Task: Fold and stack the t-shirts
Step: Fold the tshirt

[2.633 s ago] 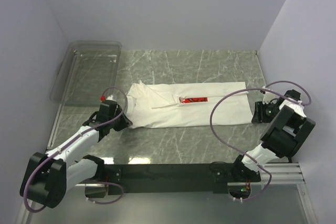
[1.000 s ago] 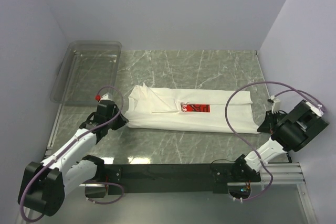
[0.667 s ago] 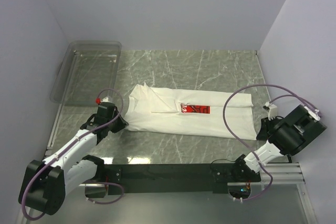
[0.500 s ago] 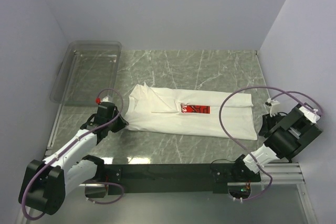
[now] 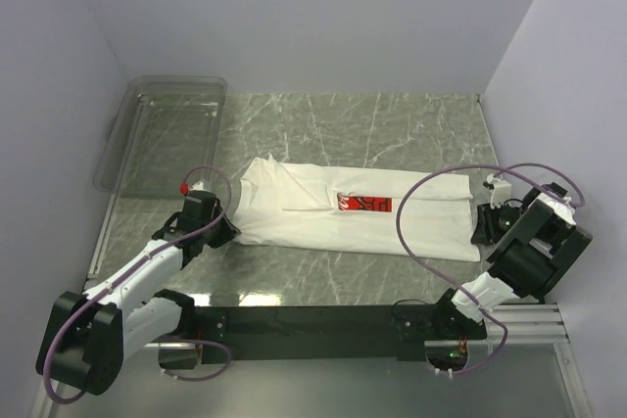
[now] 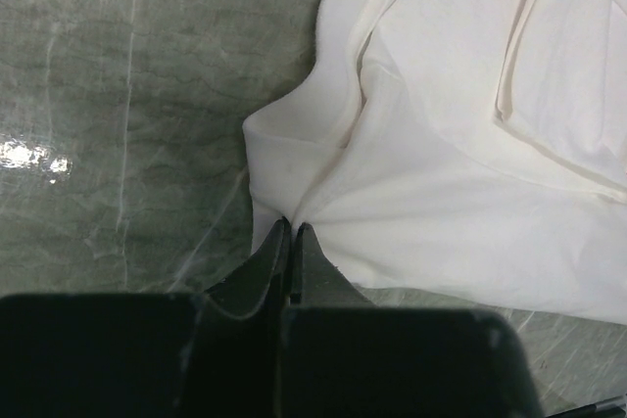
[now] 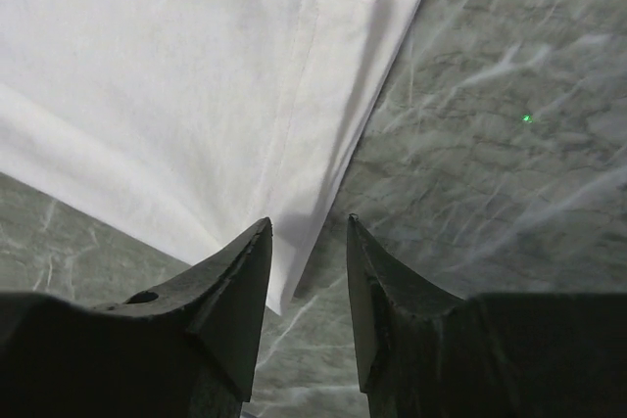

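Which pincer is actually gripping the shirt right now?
The left pincer, shut on an edge of the shirt; the right pincer stands open at the hem corner.

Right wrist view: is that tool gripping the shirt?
No, the right tool stands open, its two fingers apart over the corner of the shirt, which lies flat on the table.

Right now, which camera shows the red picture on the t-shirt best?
The top external view: only there is the red print visible, on the folded white t-shirt. Both wrist views show just plain white cloth, no red at all.
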### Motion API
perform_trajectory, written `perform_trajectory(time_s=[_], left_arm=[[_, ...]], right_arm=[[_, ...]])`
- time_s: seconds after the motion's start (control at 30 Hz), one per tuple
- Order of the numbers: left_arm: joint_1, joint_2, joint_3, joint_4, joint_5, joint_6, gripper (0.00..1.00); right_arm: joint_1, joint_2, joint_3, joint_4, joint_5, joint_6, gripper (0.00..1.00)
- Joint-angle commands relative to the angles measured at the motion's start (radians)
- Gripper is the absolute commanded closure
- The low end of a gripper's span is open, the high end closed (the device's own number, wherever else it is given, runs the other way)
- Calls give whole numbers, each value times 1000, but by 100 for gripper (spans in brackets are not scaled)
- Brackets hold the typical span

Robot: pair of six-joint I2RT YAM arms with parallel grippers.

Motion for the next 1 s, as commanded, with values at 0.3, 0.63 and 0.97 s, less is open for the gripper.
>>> perform_trajectory(time_s=[0.3, 0.63, 0.97], left_arm=[[6, 7, 9, 37, -1, 17, 99], [6, 5, 14, 31, -1, 22, 99], [8, -77, 25, 0, -113, 17, 100]], right_arm=[[1, -35, -84, 5, 46, -17, 65], [-22, -110, -82, -42, 38, -34, 100], [-116, -205, -39, -141, 17, -117, 100]])
